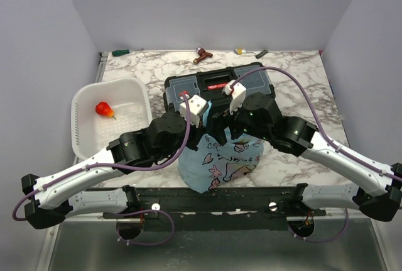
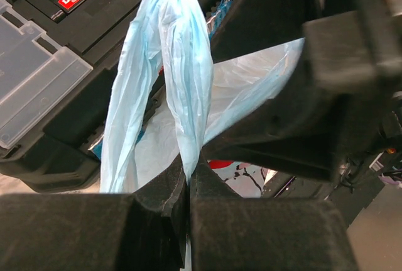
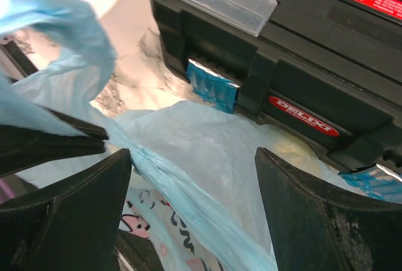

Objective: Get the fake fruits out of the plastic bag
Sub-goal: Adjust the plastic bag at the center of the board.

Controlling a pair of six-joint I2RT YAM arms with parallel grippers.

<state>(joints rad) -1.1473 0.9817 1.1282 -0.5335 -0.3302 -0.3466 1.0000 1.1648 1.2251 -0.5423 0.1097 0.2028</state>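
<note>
The light-blue plastic bag (image 1: 220, 164) with its pink-and-white print stands at the table's near edge, in front of the black toolbox (image 1: 220, 85). My left gripper (image 2: 187, 180) is shut on a twisted strip of the plastic bag (image 2: 182, 63), which rises from the jaws and flops over in a loose fold. My right gripper (image 3: 195, 158) is open right over the plastic bag (image 3: 207, 176), a rolled edge of the film lying against its left finger (image 3: 81, 208). The fake fruits are hidden inside the bag. Whether the small red patch (image 2: 220, 164) by the left jaws is fruit or print, I cannot tell.
A white slotted basket (image 1: 85, 136) at the left holds a small red pear-shaped fruit (image 1: 104, 109). The toolbox (image 3: 282, 51) is close behind the bag. Small tools (image 1: 202, 54) and a green-handled screwdriver (image 1: 119, 51) lie along the back edge. Both arms crowd together over the bag.
</note>
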